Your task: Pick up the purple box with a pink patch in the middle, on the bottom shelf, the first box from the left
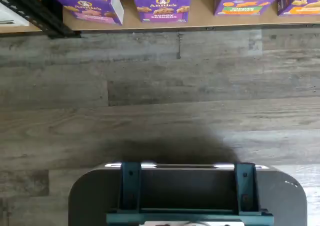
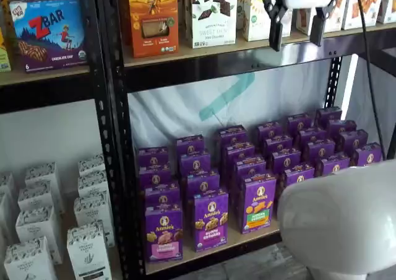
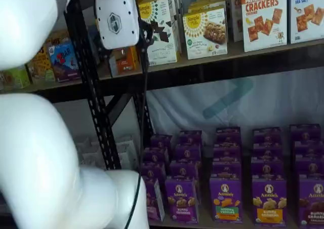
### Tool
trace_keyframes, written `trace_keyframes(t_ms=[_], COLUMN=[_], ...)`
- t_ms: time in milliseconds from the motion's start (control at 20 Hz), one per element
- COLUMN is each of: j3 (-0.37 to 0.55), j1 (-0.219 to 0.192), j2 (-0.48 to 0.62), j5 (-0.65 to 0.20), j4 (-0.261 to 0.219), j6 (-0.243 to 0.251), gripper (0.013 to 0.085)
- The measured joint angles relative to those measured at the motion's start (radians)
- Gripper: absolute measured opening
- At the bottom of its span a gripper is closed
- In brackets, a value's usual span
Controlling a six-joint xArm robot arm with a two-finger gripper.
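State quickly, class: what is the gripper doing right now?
Gripper: open and empty, up by the upper shelf, far above the purple box.

The worktop here is the bottom shelf (image 2: 247,238), a tan wooden board sitting between black perforated steel uprights. Rows of small purple cartons are standing upright on it, running back toward a pale sheet behind. At the front edge, the purple box (image 2: 163,231) with the pink band is standing at the left end, beside the upright. Just beside it a carton with a purple band (image 2: 210,219) is standing, then one with an orange-and-green patch (image 2: 258,202). In the wrist view the same front row is showing along the shelf edge, the purple box (image 1: 89,4) sitting slightly askew, above a grey plank floor (image 1: 160,96)
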Motion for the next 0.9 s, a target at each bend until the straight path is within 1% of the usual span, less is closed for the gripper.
trace_keyframes(t_ms=[500,750,900], j3=[0.136,0.206,0.258], j1=[0.023,0.046,0.047], j2=[0.003,0.002,-0.002], j5=[-0.101,-0.158,-0.21], j4=[-0.01,-0.022,-0.015], j6=[0.019,0.038,0.041], gripper=[0.085,0.085,0.085])
